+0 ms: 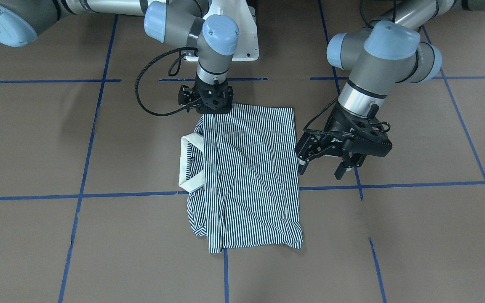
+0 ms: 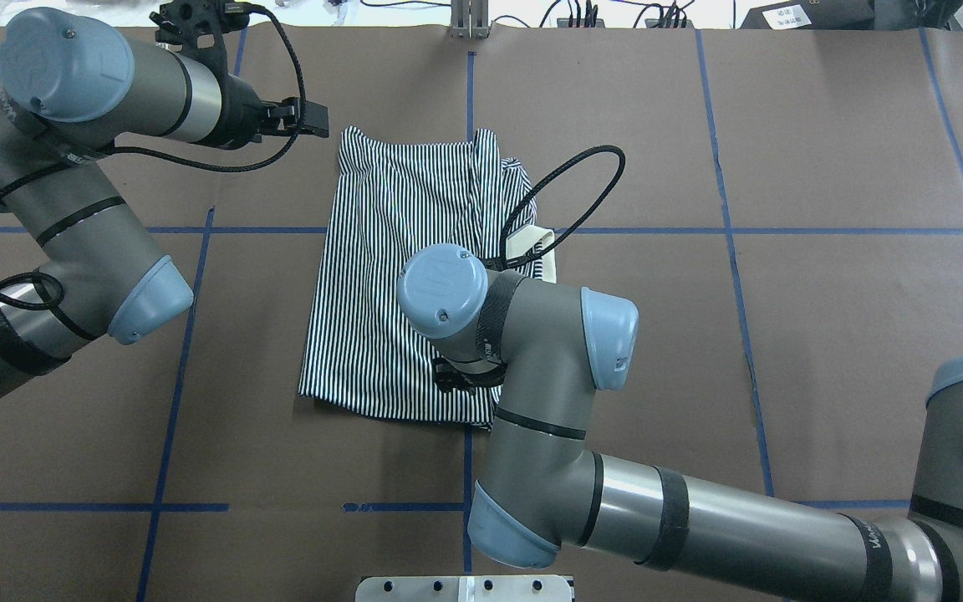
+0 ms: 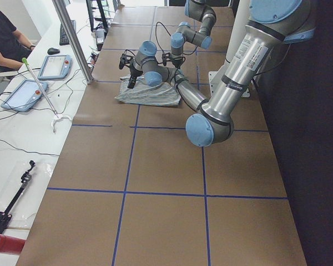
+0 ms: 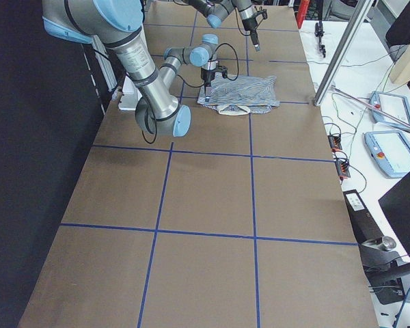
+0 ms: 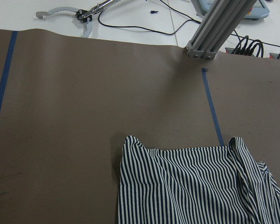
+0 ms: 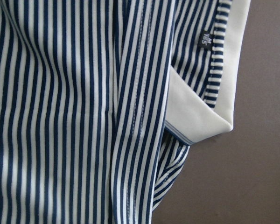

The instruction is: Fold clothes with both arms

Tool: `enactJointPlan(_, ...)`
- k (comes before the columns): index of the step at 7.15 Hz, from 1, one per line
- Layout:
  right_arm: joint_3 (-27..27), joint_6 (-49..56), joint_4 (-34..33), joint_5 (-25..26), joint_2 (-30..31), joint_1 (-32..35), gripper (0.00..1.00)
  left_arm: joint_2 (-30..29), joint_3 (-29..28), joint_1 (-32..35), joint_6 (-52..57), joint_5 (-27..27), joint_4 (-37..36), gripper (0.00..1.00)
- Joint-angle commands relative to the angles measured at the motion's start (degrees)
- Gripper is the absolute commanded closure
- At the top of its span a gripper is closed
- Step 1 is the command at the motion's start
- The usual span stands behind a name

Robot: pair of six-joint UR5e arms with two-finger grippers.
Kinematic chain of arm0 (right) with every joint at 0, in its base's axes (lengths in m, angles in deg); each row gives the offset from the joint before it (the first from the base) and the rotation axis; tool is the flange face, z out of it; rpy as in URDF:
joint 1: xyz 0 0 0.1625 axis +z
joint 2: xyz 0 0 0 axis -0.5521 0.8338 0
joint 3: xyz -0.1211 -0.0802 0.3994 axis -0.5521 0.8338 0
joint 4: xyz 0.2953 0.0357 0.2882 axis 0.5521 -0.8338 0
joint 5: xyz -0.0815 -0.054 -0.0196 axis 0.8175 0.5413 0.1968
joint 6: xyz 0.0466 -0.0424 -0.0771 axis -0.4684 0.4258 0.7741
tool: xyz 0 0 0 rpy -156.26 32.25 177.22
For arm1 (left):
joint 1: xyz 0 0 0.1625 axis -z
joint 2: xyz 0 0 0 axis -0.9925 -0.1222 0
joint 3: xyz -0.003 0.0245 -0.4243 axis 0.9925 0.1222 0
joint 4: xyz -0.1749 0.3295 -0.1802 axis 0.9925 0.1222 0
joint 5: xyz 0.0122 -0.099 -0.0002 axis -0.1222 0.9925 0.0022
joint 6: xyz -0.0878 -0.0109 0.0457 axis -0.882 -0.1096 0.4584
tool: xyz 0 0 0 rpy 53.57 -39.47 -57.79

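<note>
Shirt (image 1: 251, 176) lies on the table (image 1: 36, 139), long axis running away from the robot. Your right gripper (image 1: 214, 107) is nearer, down on its robot-side edge, fingers hidden, so you cannot tell their state; left gripper (image 1: 321, 168) hovers just beside it, fingers apart.

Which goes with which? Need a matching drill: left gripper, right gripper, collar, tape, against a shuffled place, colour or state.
1. left gripper
2. right gripper
3. collar
4. tape

A. cream
B. blue
C. over the shirt's edge
D. off the cloth, jaws apart

Pairs: 1-D, 2-C, 3-A, 4-B
</note>
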Motion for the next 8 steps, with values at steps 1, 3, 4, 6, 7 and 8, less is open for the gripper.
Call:
enactJointPlan(1,1.97,0.41,0.10,0.56,-0.52,-0.06,0.00,0.11,0.04,0.01,-0.16,0.17,0.10,0.00)
enactJointPlan(3,2.15,0.42,-0.07,0.39,-0.44,-0.06,0.00,0.37,0.04,0.01,-0.16,0.17,0.36,0.00)
enactJointPlan(4,2.15,0.42,-0.16,0.39,0.00,-0.06,0.00,0.37,0.04,-0.08,-0.16,0.17,0.45,0.00)
enactJointPlan(6,2.41,0.42,-0.77,0.30,0.35,-0.06,0.00,0.46,0.04,-0.08,-0.16,0.17,0.80,0.00)
enactJointPlan(7,2.41,0.42,-1.30,0.30,0.44,-0.06,0.00,0.46,0.04,-0.17,-0.16,0.17,0.80,0.00)
enactJointPlan(8,2.41,0.42,-1.39,0.30,0.53,0.20,0.00,0.46,0.04,-0.17,-0.16,0.17,0.80,0.00)
